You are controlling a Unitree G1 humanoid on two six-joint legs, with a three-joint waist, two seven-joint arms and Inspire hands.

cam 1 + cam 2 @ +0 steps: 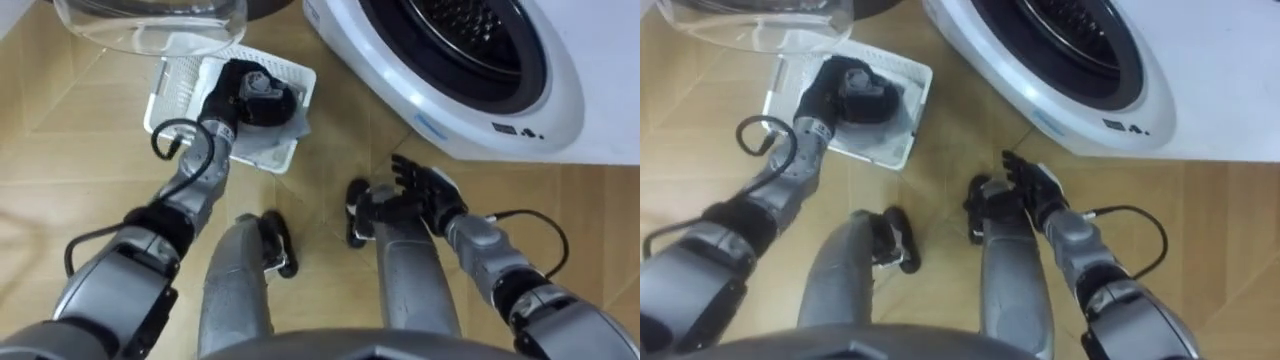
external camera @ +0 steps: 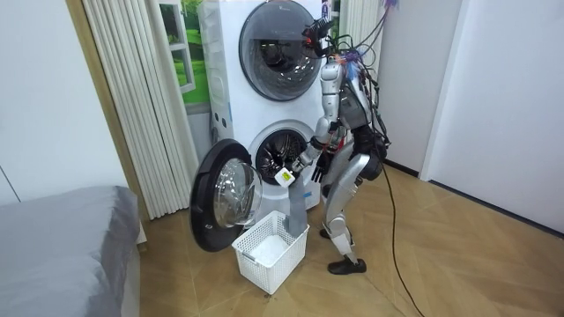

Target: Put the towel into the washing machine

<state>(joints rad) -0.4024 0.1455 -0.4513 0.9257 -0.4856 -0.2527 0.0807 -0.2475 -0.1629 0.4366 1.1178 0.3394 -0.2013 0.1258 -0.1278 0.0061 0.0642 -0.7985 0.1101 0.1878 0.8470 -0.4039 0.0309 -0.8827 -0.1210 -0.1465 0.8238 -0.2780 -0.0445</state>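
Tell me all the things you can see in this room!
towel: one, grey, hanging from the left hand down into the basket
laundry basket: one, white, on the floor by the open door
washing machine: one, white with a dark drum, in front of the robot
door: one, round, clear glass in a dark rim, swung open
upper machine: one, white with a dark round door, stacked on the washing machine
curtains: two, cream, beside the machines
bed: one, grey, at the room view's left
floor: wooden, light brown
left hand: dark, fingers curled on the towel above the basket
right hand: dark, fingers relaxed, near the knee
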